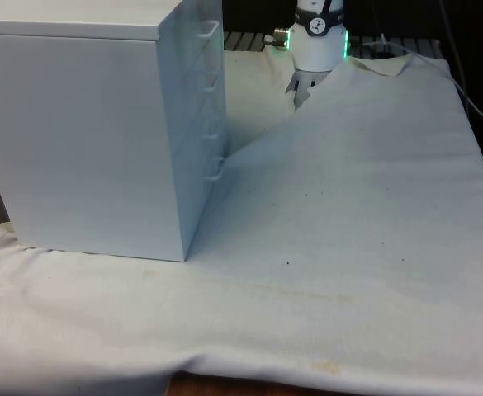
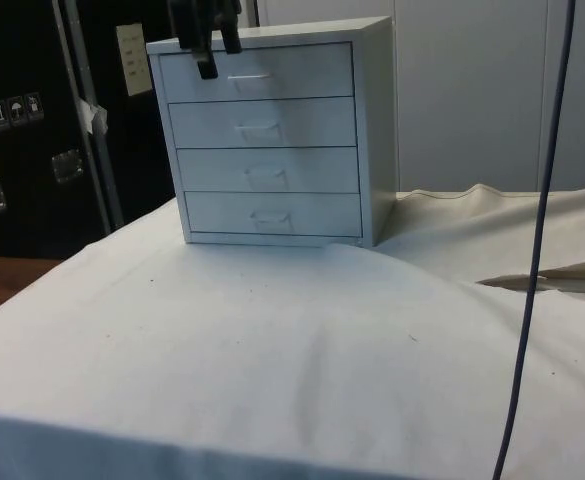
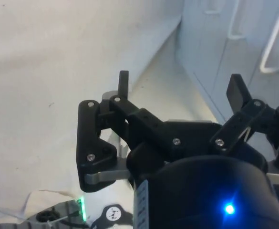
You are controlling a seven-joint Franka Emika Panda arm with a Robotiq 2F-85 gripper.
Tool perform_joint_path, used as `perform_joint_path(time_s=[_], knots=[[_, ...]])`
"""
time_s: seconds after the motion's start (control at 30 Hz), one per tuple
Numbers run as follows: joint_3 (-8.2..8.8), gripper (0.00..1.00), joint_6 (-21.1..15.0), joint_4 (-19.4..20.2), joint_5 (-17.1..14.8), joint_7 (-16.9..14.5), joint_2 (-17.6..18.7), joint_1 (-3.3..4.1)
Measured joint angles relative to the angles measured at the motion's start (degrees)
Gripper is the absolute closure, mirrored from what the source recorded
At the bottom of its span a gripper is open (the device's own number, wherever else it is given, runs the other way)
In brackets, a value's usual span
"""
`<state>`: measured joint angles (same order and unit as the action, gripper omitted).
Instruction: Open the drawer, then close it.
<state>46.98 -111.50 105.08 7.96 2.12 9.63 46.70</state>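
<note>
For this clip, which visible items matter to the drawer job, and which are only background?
Belongs to the job:
- chest of drawers, all four drawers shut
- top drawer handle
- gripper, open, near the top drawer

Just there:
- white cloth over the table
- hanging cable in the side view

1. My table (image 1: 348, 247) lies under a white cloth (image 2: 272, 360), which is creased and faintly stained along the near edge in the front view.
2. A white chest of drawers (image 1: 84, 140) stands directly on the cloth at the front view's left, its four handled fronts facing the side camera.
3. A dark cable (image 2: 532, 260) hangs down in the side view.
</note>
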Motion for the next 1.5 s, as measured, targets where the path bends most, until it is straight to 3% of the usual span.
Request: perform_joint_path(time_s=[0.3,1.23,1.5], knots=[[0.17,0.0,-1.43,0.52,2.52,0.92,0.69,0.0],[4.58,0.0,-9.85,3.95,7.62,0.92,5.21,-0.4],[4.7,0.0,-10.31,4.3,8.65,1.32,6.13,-0.29]])
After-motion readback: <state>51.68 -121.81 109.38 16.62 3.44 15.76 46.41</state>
